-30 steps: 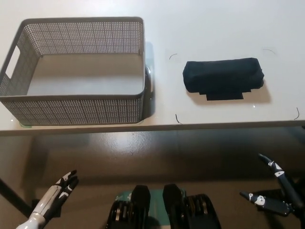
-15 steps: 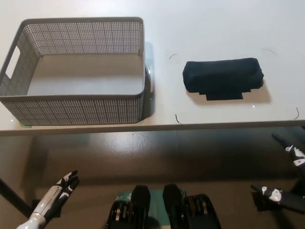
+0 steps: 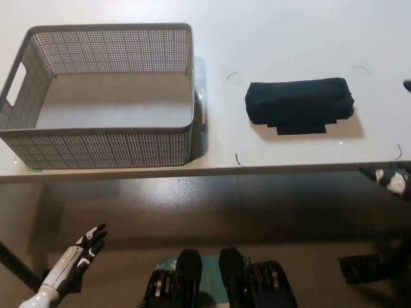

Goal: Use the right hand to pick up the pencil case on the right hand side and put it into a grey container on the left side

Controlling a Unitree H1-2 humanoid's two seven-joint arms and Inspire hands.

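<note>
On the table (image 3: 289, 38) lies the pencil case (image 3: 298, 106), well apart from the right hand (image 3: 393, 181) at the edge; its fingers' state unclear.

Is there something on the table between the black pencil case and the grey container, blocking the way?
Nothing visible does. Only bare table lies between the pencil case and the grey container. The case must clear the container's near wall, which stands taller than the case.

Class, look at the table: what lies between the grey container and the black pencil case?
In the head view, only bare white table separates the grey container from the pencil case, apart from thin dark curved marks on the surface.
</note>
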